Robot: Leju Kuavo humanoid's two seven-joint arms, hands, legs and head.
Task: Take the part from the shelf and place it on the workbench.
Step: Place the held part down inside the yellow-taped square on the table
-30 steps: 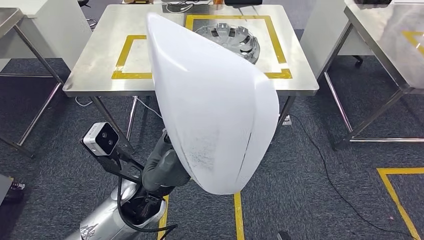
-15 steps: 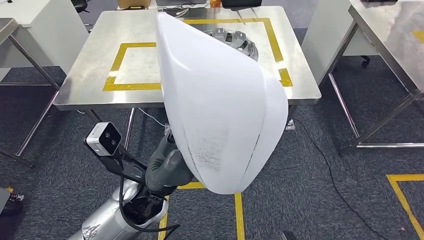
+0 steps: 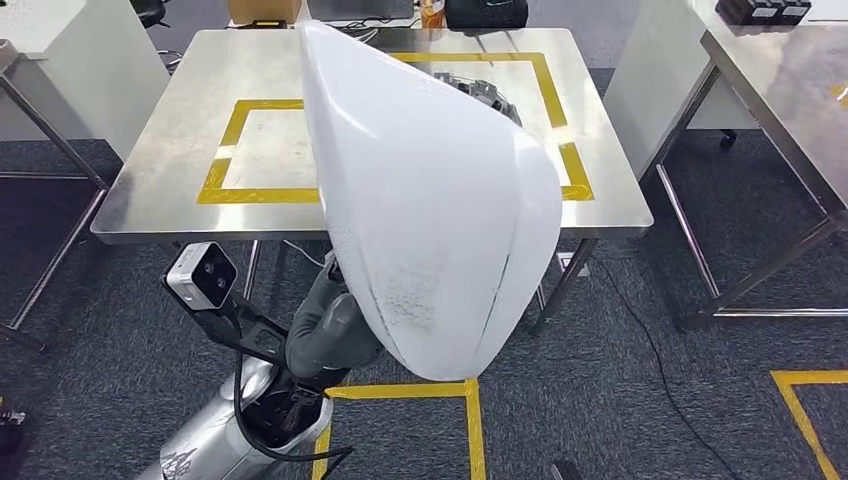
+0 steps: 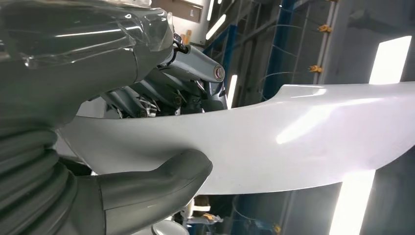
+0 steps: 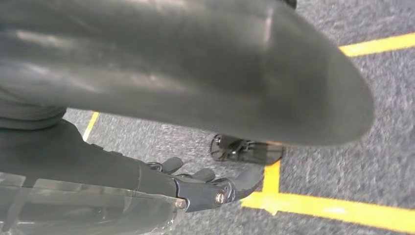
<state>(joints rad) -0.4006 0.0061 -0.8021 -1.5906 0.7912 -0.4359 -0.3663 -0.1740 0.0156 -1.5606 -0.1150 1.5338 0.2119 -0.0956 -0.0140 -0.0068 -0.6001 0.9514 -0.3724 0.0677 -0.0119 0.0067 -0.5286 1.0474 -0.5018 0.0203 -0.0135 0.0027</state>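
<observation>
Carry phase, worktop approach. I hold the large white glossy teardrop-shaped shell part [image 3: 430, 210] up in front of my chest, narrow end pointing away toward the square stainless-steel worktop [image 3: 150, 190], broad end low and near me. My left hand [image 3: 330, 335] grips its lower edge: in the left wrist view the thick grey thumb [image 4: 161, 178] presses one face of the shell's rim while the dark fingers [image 4: 186, 93] wrap the other side, so the hold is a pinch on a thin edge, not a cradle. My right hand [image 5: 215, 188] hangs over grey carpet with its fingers loosely apart and nothing in it. On the worktop, a yellow tape square [image 3: 225, 160] marks a bare zone on the left; a silver hubcap [image 3: 485, 95] sits in the neighbouring square, partly hidden behind the shell. My judgement: the part blocks much of my view of the landing spot, so I should advance slowly, keep the pinch firm since the shell is big and likely to swing, aim for the bare left square, lower the broad end first, and stay off the hubcap.
</observation>
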